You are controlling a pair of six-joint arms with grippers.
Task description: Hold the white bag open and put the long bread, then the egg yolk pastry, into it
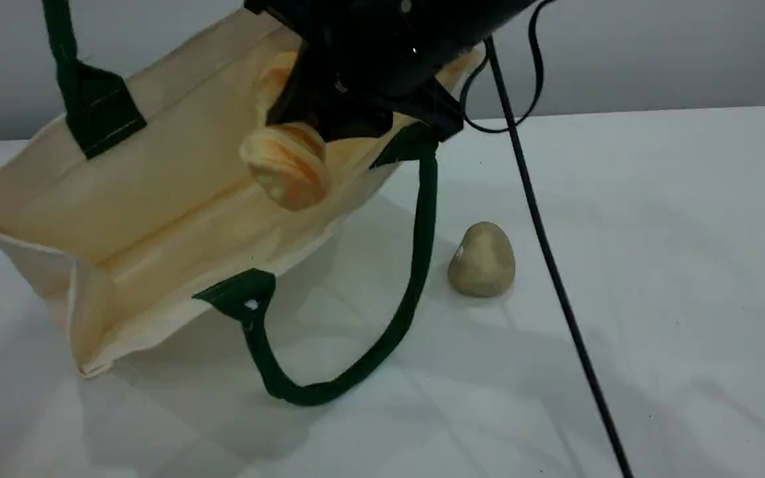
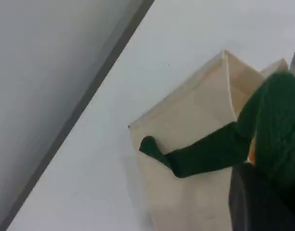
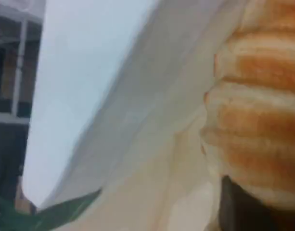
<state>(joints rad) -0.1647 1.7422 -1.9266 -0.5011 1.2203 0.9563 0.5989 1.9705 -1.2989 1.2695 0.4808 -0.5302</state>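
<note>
Bread-loading is in hand: the right gripper (image 1: 329, 119) holds the long bread (image 1: 287, 166) inside the white bag (image 1: 157, 199), whose handle (image 2: 205, 151) the left gripper pinches shut. Next comes the egg yolk pastry (image 1: 482, 259), mid-worktop (image 1: 655, 265) beside the bag; pale cloth, grey wall

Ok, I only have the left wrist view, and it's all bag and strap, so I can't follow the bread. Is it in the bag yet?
Observer: The long bread is at the mouth of the white bag, its end poking out below the dark arm.
Operator: And the pastry?
Observer: The egg yolk pastry lies on the table outside the bag, to its right.
Operator: Anything near it?
Observer: The lower green handle droops onto the table between bag and pastry.
</note>
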